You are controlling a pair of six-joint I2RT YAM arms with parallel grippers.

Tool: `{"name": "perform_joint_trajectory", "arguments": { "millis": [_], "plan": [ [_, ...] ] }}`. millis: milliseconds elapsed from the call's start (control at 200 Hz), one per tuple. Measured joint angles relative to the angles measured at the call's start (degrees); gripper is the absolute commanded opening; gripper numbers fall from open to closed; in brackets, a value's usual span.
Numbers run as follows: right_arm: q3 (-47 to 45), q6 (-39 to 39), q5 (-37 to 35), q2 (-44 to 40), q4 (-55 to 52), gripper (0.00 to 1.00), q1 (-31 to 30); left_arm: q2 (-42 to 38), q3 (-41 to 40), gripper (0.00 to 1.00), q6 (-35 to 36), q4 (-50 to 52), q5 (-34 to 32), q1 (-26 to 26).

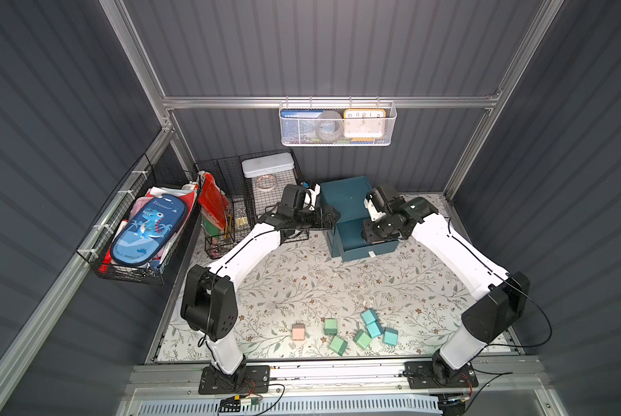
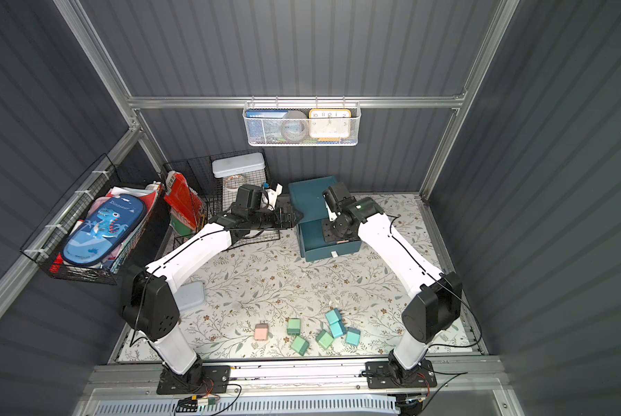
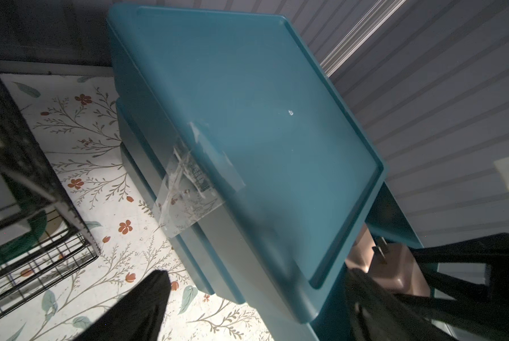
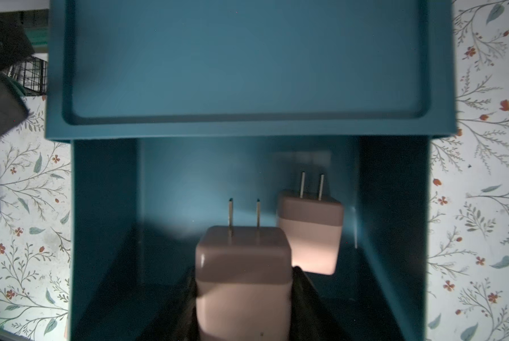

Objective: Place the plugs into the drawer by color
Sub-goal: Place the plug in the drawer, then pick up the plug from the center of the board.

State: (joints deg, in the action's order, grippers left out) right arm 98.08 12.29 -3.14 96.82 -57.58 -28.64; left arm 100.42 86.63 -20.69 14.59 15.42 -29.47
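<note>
Your right end effector (image 4: 244, 298) is clamped on a pink plug (image 4: 243, 265) in the open drawer (image 4: 105, 236) beside another pink plug (image 4: 309, 233), the left end effector (image 1: 326, 218) stands apart and empty, and seven plugs (image 1: 362, 339) are left on the surface (image 1: 302, 281).

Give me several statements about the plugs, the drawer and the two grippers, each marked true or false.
1. The right gripper has its jaws shut on a pink plug over the open drawer. True.
2. A green plug already lies in that drawer. False: a second pink plug lies there.
3. One loose pink plug sits on the table. True.
4. The left gripper holds a blue plug. False: its jaws are open, with no plug between them.
</note>
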Motion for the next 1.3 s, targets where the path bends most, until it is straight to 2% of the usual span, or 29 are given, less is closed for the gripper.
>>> {"name": "perform_joint_trajectory", "arguments": {
  "millis": [145, 300, 505, 635, 716, 781, 861, 976, 1071, 1161, 1301],
  "plan": [
    [2.36, -1.05, -0.13, 3.58, -1.11, 0.37, 0.11, 0.00, 0.00, 0.97, -0.02, 0.00, -0.02, 0.00],
    [2.97, -1.81, -0.24, 4.76, -2.40, 0.57, 0.81, 0.00, 0.00, 0.98, -0.02, 0.00, -0.02, 0.00],
    [8.63, -2.86, 1.09, 4.35, -4.44, 0.67, 2.05, 0.00, 0.00, 0.98, 0.00, 0.04, -0.02, 0.00],
    [10.93, -3.74, 3.91, -0.33, -3.78, 0.68, 1.95, 0.00, 0.46, 0.98, 0.00, 0.42, -0.17, 0.00],
    [5.68, -4.68, 5.05, -7.48, -0.74, 0.68, -0.02, 0.00, 1.03, 0.99, 0.02, 0.46, -0.44, 0.02],
    [-4.96, -5.51, 3.28, -16.09, 4.87, 0.69, -6.38, -0.04, 1.29, 0.99, 0.13, 0.52, -0.68, 0.15],
    [-20.35, -6.49, 1.49, -25.81, 11.96, 0.67, -18.38, -0.15, 1.40, 0.99, 0.15, 0.52, -1.20, 0.37],
    [-37.05, -6.82, -2.67, -31.61, 21.57, 0.67, -31.61, -0.55, 1.40, 0.99, 0.17, 0.70, -1.88, 0.61],
    [-43.45, -6.82, -6.62, -28.57, 29.18, 0.68, -40.52, -1.01, 1.40, 0.99, 0.20, 0.74, -2.32, 0.66],
    [-44.70, -6.86, -9.90, -20.63, 36.04, 0.71, -47.60, -1.07, 1.40, 0.99, 0.22, 0.72, -2.78, 0.63],
    [-45.13, -7.32, -12.81, -9.64, 44.76, 0.77, -53.07, -1.07, 1.42, 0.99, 0.26, 0.90, -3.04, 0.66]
  ]
}}
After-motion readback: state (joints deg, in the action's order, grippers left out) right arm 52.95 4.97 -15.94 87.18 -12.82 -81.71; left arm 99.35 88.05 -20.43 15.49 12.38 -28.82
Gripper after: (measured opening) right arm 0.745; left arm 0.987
